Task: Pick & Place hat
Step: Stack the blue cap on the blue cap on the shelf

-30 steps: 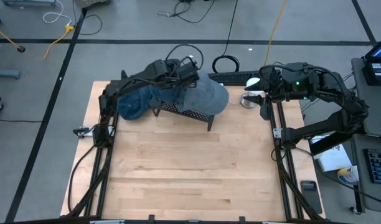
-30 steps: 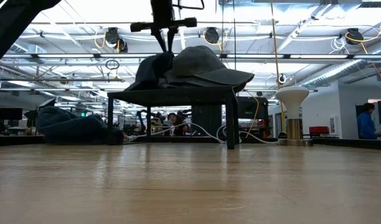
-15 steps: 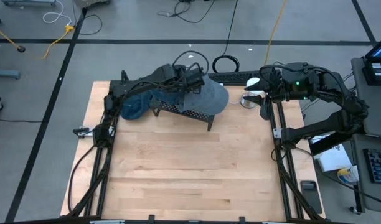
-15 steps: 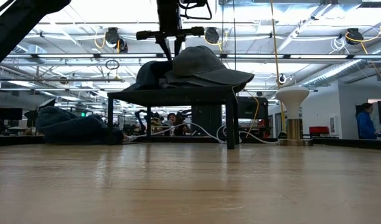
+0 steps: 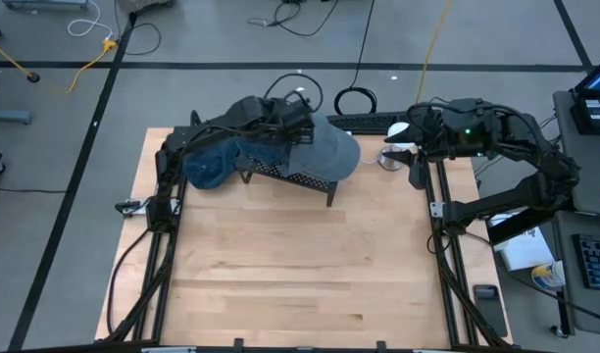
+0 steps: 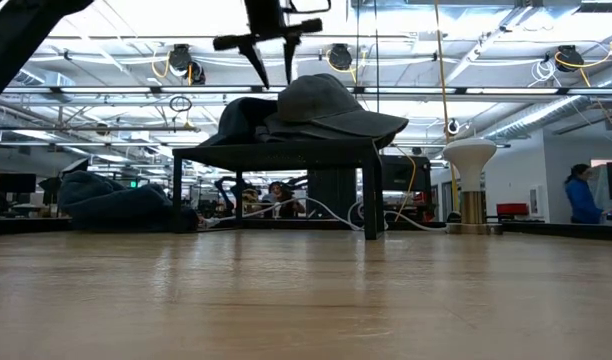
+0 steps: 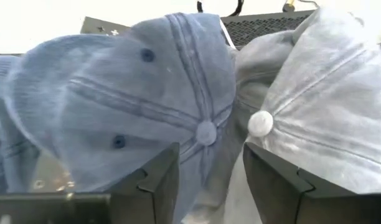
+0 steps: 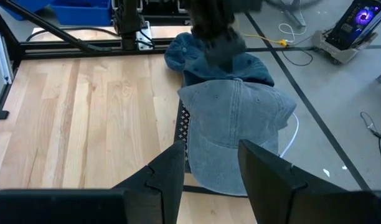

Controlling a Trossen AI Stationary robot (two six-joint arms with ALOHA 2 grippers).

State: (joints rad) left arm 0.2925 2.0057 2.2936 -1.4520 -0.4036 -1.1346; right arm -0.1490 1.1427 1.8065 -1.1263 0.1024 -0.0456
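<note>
A black mesh rack [image 5: 298, 176] stands at the table's far middle and carries two caps. The blue cap [image 7: 141, 99] lies on its left part, and the grey cap [image 5: 327, 152] lies beside it with its brim [image 6: 371, 122] over the rack's right end. A third, dark blue hat [image 5: 204, 165] lies on the table left of the rack. My left gripper [image 6: 273, 72] hovers open just above the place where the two caps meet [image 7: 231, 124], touching neither. My right gripper [image 8: 212, 180] waits open at the table's far right, beside a white stand [image 5: 399, 149].
The white mushroom-shaped stand [image 6: 469, 180] is right of the rack near the far right corner. Bare wood [image 5: 300, 265] runs from the rack to the near edge. Metal frame rails [image 5: 447, 255] line both sides. Cables lie on the floor behind, and a person [image 6: 580, 195] is in the room.
My left gripper dipped a little toward the caps and to the right, then rose and drew back to about where it was. It opened from nearly closed. The blue cap's top has sunk a little; the grey cap and the rack have kept still.
</note>
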